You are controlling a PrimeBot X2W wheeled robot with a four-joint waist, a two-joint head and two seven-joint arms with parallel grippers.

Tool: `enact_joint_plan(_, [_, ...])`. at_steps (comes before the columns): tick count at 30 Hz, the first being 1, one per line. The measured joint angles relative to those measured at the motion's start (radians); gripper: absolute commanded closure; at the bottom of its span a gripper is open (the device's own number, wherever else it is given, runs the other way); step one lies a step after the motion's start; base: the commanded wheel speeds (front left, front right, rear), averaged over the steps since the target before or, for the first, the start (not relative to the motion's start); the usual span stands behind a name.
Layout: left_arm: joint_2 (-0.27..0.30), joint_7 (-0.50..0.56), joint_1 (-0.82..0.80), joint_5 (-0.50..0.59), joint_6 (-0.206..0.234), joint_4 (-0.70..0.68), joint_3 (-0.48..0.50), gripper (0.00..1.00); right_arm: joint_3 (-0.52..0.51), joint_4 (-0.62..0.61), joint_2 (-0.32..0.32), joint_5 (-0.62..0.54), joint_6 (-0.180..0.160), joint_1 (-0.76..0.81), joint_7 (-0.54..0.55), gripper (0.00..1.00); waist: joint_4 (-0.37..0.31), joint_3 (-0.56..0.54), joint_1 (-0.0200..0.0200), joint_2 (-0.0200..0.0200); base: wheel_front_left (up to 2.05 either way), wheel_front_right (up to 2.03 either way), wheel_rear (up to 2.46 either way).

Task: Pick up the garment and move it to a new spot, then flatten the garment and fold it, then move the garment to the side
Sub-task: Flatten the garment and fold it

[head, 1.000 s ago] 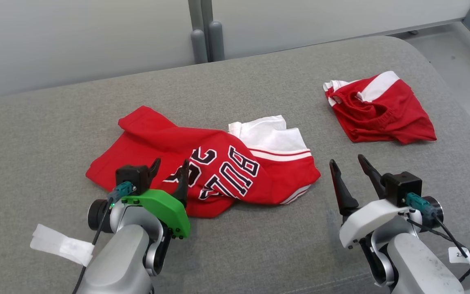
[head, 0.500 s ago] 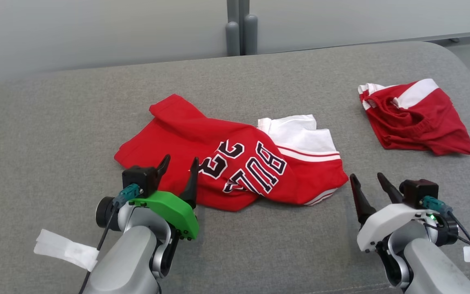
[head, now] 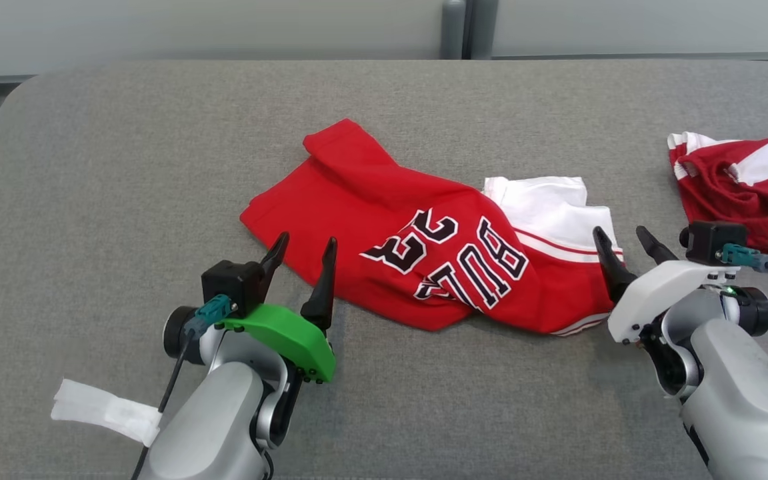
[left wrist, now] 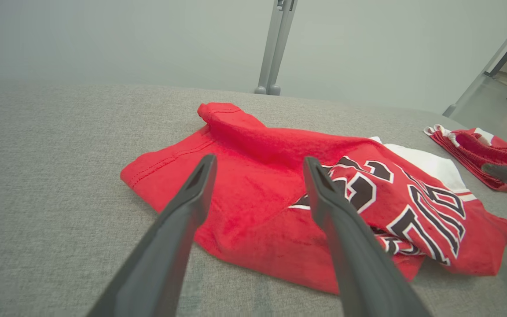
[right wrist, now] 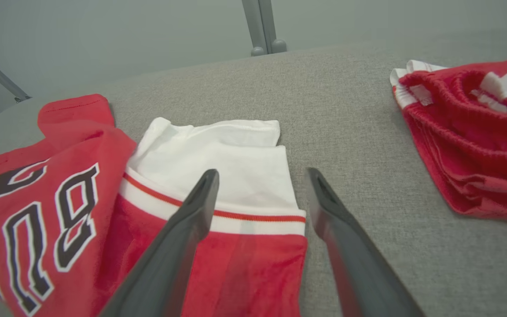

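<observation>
Jersey (head: 384,207), a soft red knit with black-and-white lettering and a white panel, lies crumpled and part-folded at the centre of the grey woven surface (head: 124,167). Left gripper (head: 308,239): released, fingers spread, at the near left hem. Right gripper (head: 619,231): likewise released, at the striped right edge. Recommendation: pinch both ends firmly and lift evenly. Red shorts (head: 751,193) lie bunched at far right, apart.

**Bare test room, likely a lab**

A wide worktop (head: 124,167) padded in grey fabric stands before plain pale partition panels (head: 224,27) joined by a grey metal post (head: 454,30). A red jersey (head: 371,220) and red shorts (head: 757,193) lie on it, well apart.
</observation>
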Motion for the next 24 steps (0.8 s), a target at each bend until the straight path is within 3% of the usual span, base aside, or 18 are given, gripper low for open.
enact_joint_plan(14, [0.002, -0.002, 0.021, 0.034, 0.011, -0.063, 0.006, 0.0, -0.037, 0.131, -0.041, 0.046, 0.043, -0.105, 0.086, 0.0, 0.076, 0.052, 0.0, 0.0, 0.0, 0.0, 0.0])
enact_joint_plan(22, [0.002, -0.002, 0.032, 0.048, 0.016, -0.077, 0.032, 0.0, -0.029, 0.187, -0.021, 0.088, 0.077, -0.145, 0.119, 0.0, 0.09, 0.069, 0.0, 0.0, 0.0, 0.0, 0.0])
enact_joint_plan(23, [0.002, -0.002, 0.034, 0.048, 0.016, -0.078, 0.033, 0.0, -0.026, 0.192, -0.021, 0.09, 0.079, -0.149, 0.119, 0.13, 0.09, 0.071, 0.0, 0.0, 0.0, 0.0, 0.0])
enact_joint_plan(24, [0.002, -0.002, 0.037, 0.049, 0.016, -0.079, 0.034, 0.0, -0.025, 0.197, -0.023, 0.09, 0.079, -0.155, 0.119, 0.33, 0.09, 0.072, 0.0, 0.0, 0.0, 0.0, 0.0])
